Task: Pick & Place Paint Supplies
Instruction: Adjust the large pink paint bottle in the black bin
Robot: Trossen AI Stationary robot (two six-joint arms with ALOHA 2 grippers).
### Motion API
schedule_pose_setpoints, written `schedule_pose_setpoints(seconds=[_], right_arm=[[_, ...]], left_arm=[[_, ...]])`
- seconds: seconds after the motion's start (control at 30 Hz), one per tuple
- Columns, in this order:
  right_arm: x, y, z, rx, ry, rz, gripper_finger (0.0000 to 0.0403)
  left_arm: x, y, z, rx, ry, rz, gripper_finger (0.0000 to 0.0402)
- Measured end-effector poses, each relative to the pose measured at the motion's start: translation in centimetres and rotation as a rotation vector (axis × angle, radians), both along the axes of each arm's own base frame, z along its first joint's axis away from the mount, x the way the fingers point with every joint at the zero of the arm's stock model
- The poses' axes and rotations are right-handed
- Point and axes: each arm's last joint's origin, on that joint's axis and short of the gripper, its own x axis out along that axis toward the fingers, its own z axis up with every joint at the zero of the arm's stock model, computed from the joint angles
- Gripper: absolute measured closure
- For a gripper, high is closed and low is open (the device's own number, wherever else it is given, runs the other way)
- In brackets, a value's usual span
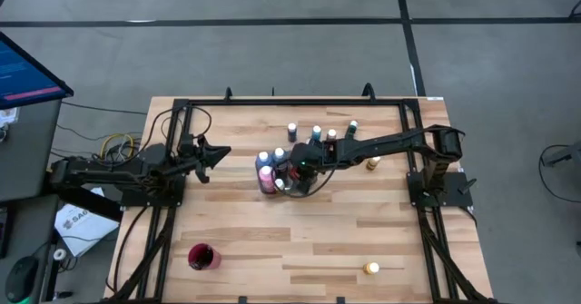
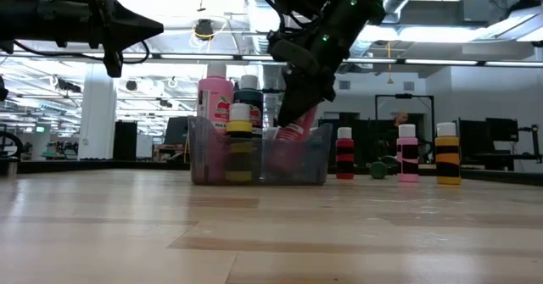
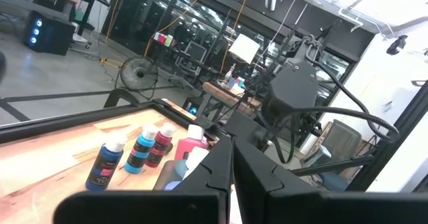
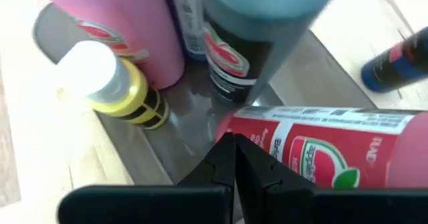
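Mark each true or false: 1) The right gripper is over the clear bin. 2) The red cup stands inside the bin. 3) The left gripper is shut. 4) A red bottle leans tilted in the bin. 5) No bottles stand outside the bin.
1) True: the right gripper is over the bin.
2) False: the red cup stands apart on the table.
3) True: the left gripper is shut.
4) True: the red bottle leans.
5) False: a yellow bottle and others stand outside.

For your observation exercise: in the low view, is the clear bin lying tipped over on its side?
No, the clear bin stands upright on the table with bottles inside it.
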Motion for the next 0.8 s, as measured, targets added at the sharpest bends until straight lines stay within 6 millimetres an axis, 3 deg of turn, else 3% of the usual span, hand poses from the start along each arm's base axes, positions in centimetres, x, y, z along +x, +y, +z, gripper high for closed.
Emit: schedule_pose_setpoints(seconds=[0.17, 0.5, 0.8], right_arm=[[-0.3, 0.2, -0.2, 0.000, 0.043, 0.009, 0.0402], [0.6, 0.3, -3.6, -0.013, 0.129, 0.043, 0.0402], [0.6, -0.5, -3.5, -0.077, 0.125, -0.017, 0.0402]], left_arm=[[0.0, 0.0, 0.0, 0.000, -0.002, 0.000, 0.0398], [0.0, 0.0, 0.0, 0.000, -0.003, 0.000, 0.0398], [0.2, 0.0, -0.1, 0.000, 0.010, 0.000, 0.0398]])
